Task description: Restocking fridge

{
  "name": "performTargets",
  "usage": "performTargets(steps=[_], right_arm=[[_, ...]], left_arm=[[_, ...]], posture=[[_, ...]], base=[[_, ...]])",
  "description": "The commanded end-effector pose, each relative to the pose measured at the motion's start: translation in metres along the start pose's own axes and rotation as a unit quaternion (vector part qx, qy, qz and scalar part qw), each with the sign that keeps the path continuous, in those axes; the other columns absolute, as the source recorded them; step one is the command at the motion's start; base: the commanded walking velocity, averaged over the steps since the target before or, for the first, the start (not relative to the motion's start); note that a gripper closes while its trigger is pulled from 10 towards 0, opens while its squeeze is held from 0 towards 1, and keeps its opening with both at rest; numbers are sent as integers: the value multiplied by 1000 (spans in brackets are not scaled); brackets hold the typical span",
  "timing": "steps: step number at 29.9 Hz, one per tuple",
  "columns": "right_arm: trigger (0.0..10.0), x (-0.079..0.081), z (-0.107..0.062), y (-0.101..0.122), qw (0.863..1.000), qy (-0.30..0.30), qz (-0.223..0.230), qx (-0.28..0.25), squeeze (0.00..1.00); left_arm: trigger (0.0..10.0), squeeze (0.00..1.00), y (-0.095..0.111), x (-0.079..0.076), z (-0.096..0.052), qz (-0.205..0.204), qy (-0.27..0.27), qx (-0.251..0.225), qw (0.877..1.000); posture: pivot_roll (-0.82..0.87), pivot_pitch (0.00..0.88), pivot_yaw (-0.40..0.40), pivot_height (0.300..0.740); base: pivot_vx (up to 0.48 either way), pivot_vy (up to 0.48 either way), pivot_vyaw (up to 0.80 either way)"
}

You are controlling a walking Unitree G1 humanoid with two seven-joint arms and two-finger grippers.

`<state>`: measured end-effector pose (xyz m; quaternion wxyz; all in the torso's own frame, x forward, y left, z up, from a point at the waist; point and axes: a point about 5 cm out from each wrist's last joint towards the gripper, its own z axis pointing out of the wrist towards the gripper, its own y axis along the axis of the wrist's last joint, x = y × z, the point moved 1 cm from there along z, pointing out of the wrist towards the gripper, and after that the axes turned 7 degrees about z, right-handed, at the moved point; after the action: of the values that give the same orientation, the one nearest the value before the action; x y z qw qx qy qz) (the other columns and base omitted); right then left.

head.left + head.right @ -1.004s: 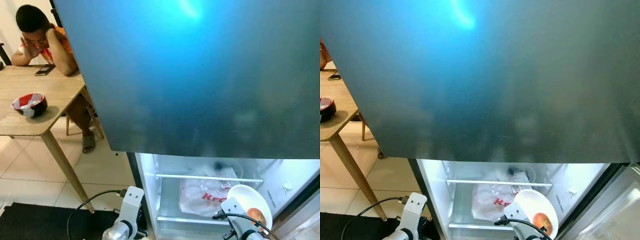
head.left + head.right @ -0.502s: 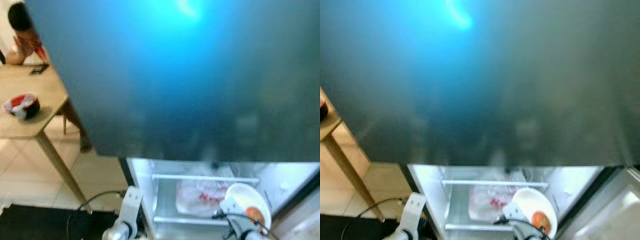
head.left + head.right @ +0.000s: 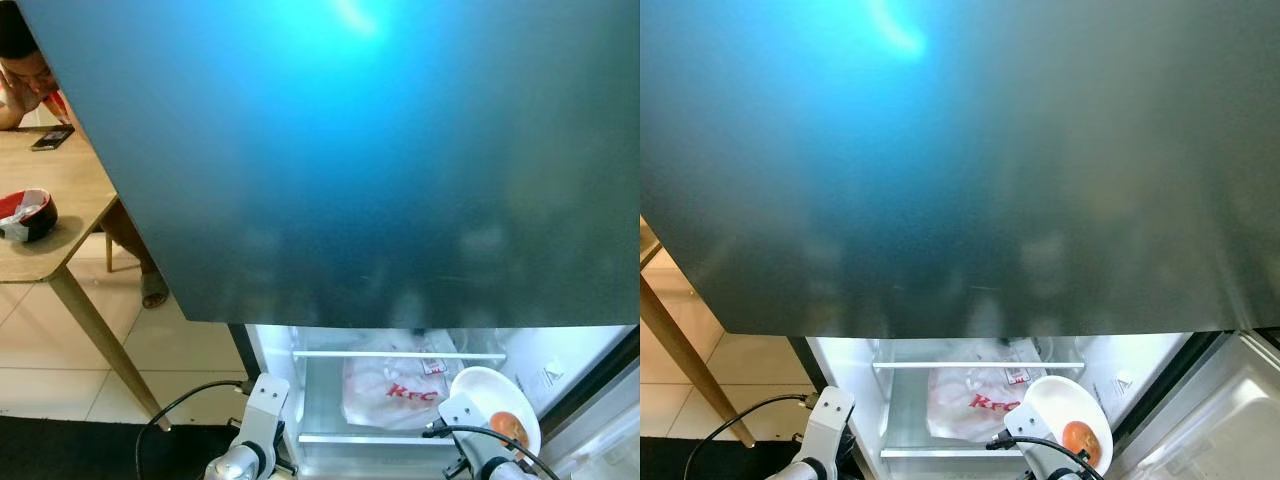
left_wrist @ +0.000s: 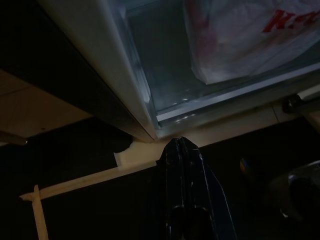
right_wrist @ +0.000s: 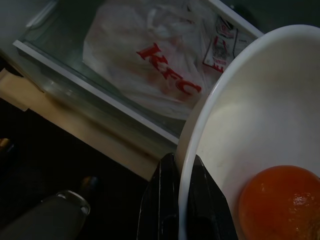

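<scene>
The right claw (image 5: 181, 167) is pinching the rim of a white bowl (image 5: 260, 105), one black finger on each side of the wall, and an orange (image 5: 277, 202) is sitting inside that bowl, just beyond the fingertips. Ahead of this claw the fridge (image 3: 380, 160) is standing with its lower compartment lit, the big dark upper door looming above. Straight past the bowl, a white KFC bag (image 5: 145, 60) is lying on the glass shelf (image 5: 75, 82), with a paper receipt (image 5: 220, 47) against it, close to the bowl's rim. The bowl is hovering in front of the shelf's edge, apart from the bag.

The left claw (image 4: 181, 145) is hanging low with its fingers pressed together, tips pointing at the bottom front corner of the fridge cabinet; the same bag is showing beyond it behind the shelf lip.

Well off to the left claw's outer side, a wooden table (image 3: 50, 215) is carrying a red-and-white bowl (image 3: 25, 212) and a phone (image 3: 52, 138), and a person (image 3: 25, 70) is leaning on it.
</scene>
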<state>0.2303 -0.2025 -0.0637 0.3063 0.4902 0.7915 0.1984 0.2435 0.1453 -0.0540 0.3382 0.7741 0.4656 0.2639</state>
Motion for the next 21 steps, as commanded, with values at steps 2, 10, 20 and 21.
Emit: performTargets(steps=[2, 10, 20, 21], right_arm=[[10000, 2, 2, 14, 999, 9, -22, -25, 0], [10000, 7, 6, 35, 994, 40, -94, -44, 0], [10000, 3, 10, 65, 988, 46, -134, -67, 0], [10000, 3, 10, 70, 987, 47, -141, -69, 0]], left_arm=[[10000, 0, -9, -1, -3, 20, -10, 13, 1000], [10000, 0, -8, -2, -2, 22, -13, 12, 1000], [10000, 0, -7, -3, -2, 28, -14, 9, 999], [10000, 0, -7, -3, -3, 30, -15, 8, 999]], posture=[[-73, 53, 38, 726], [-74, 62, 35, 701], [-72, 69, 27, 701], [-72, 70, 26, 696]], base=[[0, 0, 0], [0, 0, 0], [0, 0, 0], [0, 0, 0]])
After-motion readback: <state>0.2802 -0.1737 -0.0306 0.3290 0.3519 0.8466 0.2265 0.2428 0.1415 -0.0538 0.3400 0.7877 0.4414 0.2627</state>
